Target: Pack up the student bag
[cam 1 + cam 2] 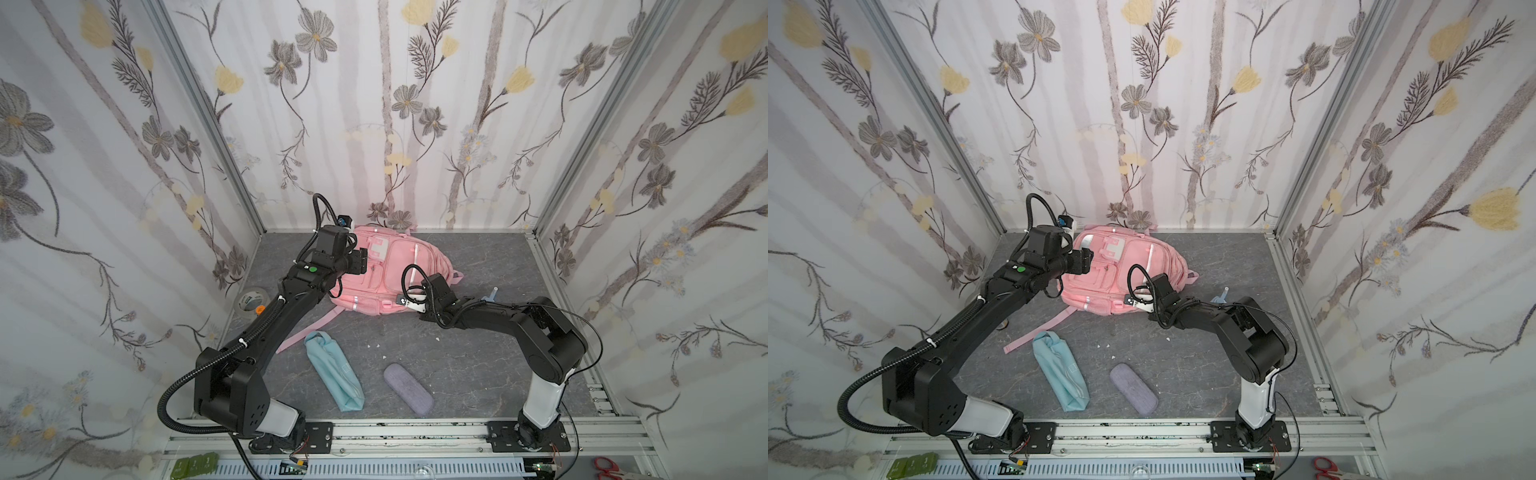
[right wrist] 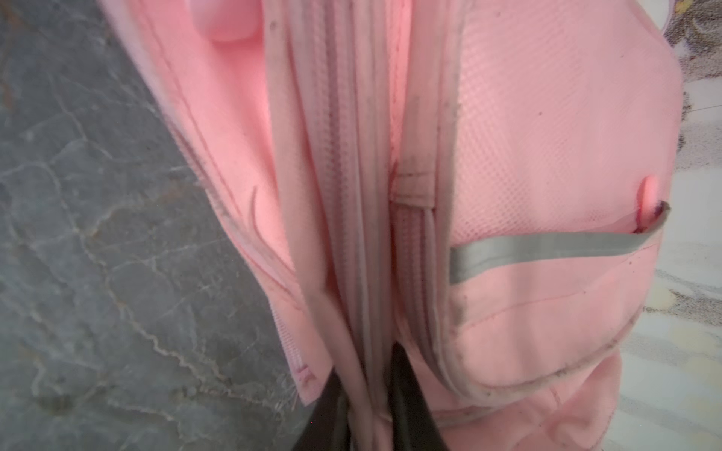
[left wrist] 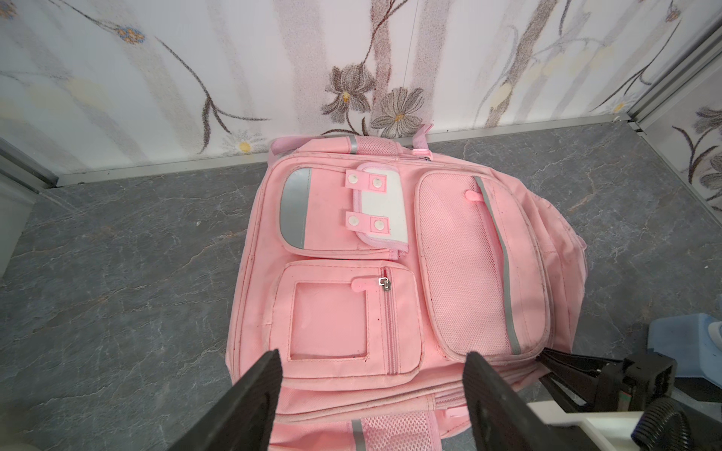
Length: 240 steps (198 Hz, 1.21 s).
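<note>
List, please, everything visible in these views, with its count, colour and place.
student bag: one, pink, back middle of the table
pencil pouch: one, light teal, in front of the bag
oblong case: one, lavender, right of the pouch
tape roll: one, greyish, by the left wall
small object: one, light blue, behind the right arm; kind unclear
scraps: a few, white, between bag and case
scissors: one pair, red, beyond the front rail, right
blocks: apparently three, green, beyond the front rail, left
table: one, grey marbled
left gripper: black, open above the bag's front pockets
right gripper: black, shut on the bag's zipper edge
</note>
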Available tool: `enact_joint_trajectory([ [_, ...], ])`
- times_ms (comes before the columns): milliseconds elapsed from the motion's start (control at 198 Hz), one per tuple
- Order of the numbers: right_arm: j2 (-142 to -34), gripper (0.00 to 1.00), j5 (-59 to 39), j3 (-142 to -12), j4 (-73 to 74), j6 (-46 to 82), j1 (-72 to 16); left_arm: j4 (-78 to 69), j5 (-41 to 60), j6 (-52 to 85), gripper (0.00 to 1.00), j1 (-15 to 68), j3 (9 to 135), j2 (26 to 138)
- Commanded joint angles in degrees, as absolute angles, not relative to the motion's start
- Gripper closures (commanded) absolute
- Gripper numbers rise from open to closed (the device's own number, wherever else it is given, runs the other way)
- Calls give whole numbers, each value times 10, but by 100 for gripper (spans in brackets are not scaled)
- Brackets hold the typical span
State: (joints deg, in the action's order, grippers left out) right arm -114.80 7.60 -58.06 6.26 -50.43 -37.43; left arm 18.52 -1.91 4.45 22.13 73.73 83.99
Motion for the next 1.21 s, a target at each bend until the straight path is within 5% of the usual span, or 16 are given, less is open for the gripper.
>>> enact_joint_trajectory([
  [0, -1123, 100, 58, -584, 33, -487, -375, 178, -18, -4, 24, 219, 737, 844],
  [445, -1002, 100, -74, -711, -159, -464, -333, 316, 230, -437, 24, 228, 715, 877],
  [652, -1009, 100, -97, -732, -174, -458, -322, 242, 267, -472, 26, 246, 634, 853],
  [875, -1016, 100, -126, -751, -171, -423, -313, 45, 198, -459, 26, 296, 504, 835],
  [1209, -1009, 100, -165, -749, -162, -387, -303, -95, 82, -461, 34, 317, 485, 931],
])
